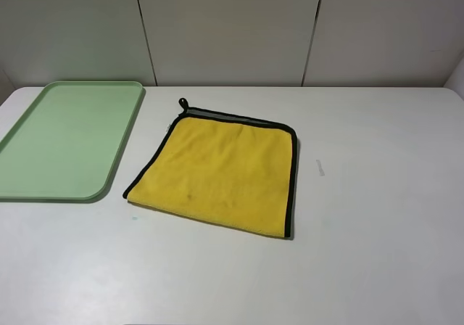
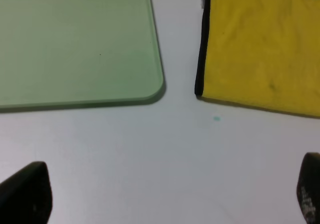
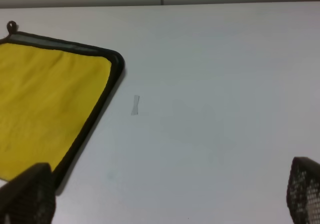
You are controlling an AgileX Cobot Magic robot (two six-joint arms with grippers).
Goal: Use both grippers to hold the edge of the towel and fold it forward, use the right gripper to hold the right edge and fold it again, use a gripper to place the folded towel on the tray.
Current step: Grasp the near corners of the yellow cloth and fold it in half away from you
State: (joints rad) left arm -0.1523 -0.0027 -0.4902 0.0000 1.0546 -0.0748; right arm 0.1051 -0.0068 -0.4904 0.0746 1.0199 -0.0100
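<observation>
The yellow towel (image 1: 217, 169) lies flat on the white table, right of centre of the tray, with black trim, a thin grey strip along its far edge and a small black loop at the far corner. To its left sits the pale green tray (image 1: 94, 194), with nothing on it. Neither arm shows in the exterior high view. In the left wrist view my left gripper (image 2: 167, 196) is open above bare table, short of the tray's near corner (image 2: 155, 84) and the towel's near left corner (image 2: 260, 49). My right gripper (image 3: 165, 194) is open too, above bare table beside the towel's right edge (image 3: 45, 104).
A small scrap of clear tape (image 3: 135, 104) (image 1: 320, 167) lies on the table just right of the towel. A tiny teal speck (image 2: 216, 118) marks the table near the towel's front left corner. A panelled wall closes the table's far side.
</observation>
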